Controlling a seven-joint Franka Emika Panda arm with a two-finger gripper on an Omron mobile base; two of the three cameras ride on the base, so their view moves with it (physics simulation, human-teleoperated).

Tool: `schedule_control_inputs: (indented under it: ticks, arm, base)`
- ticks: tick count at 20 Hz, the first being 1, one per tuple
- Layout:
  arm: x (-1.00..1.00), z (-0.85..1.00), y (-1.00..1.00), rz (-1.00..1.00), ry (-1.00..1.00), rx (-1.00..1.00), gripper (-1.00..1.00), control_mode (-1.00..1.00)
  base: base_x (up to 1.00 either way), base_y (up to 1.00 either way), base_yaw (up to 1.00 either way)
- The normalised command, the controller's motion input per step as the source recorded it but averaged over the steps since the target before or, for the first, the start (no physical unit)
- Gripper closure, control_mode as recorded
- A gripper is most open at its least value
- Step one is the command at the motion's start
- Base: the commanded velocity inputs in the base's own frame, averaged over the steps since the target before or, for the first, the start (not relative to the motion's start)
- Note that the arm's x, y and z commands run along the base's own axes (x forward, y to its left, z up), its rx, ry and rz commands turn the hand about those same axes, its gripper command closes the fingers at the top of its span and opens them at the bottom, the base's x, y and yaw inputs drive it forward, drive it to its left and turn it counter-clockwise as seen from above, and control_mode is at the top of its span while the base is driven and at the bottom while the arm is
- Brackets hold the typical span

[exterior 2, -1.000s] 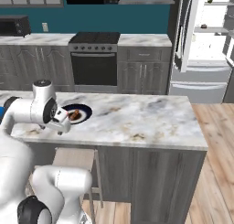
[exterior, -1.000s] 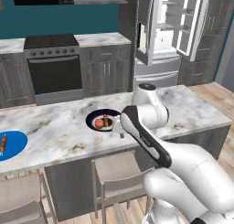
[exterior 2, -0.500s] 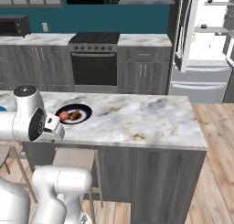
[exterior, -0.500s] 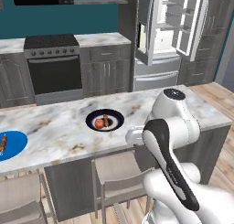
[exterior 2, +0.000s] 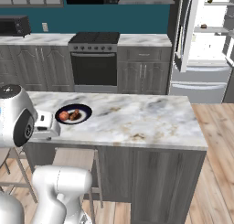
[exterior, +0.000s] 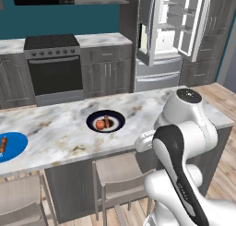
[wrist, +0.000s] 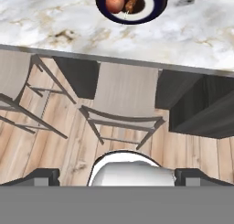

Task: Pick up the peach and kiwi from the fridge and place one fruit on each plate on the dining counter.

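Observation:
The peach [exterior: 99, 124] lies on the black plate [exterior: 115, 126] next to a brown lumpy item [exterior: 107, 120], on the dining counter [exterior: 60, 128]. The hand view shows the same peach [wrist: 114, 1] on that plate [wrist: 155, 6] from above. The blue plate [exterior: 14, 149] sits at the counter's left end with a brown item on it. My gripper [wrist: 119, 176] is open and empty, hanging off the counter's near edge above a stool, well back from the black plate. The fridge [exterior: 168, 36] stands open at the back. I cannot make out the kiwi.
Grey stools [wrist: 123, 99] stand under the counter's near edge, with wooden floor [wrist: 55, 145] around them. A stove [exterior: 53, 63] and wall cabinets line the back. Two small dark things [exterior 2: 204, 25] sit on the fridge shelves, too small to name.
The arm has drawn back from over the black plate to the counter's near edge, folding toward the base. The peach stays on the plate. The gripper has stayed open.

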Motion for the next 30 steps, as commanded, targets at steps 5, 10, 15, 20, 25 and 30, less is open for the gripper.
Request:
schedule_control_inputs:
  ticks: [5,10,15,20,25,30]
  arm:
    - [-0.54,0.19,-0.2,-0.09,-0.02,0.01,-1.0,-1.0]
    - [-0.55,0.0,-0.48,-0.11,0.0,0.09,-1.0,-1.0]
    - [0.0,0.0,-0.47,-0.03,0.0,0.02,-1.0,-1.0]
    - [0.0,0.0,-0.01,-0.01,0.0,0.0,-1.0,-1.0]
    - [0.0,0.0,0.0,0.0,0.0,0.0,-1.0,1.0]
    - [0.0,0.0,0.0,0.0,0.0,0.0,-1.0,1.0]
  base:
    - [0.0,0.0,0.0]
    - [0.0,0.0,0.0]
    - [0.0,0.0,0.0]
    - [0.0,0.0,0.0]
    - [-0.06,0.0,0.0]
    - [-0.3,-0.6,-0.05]
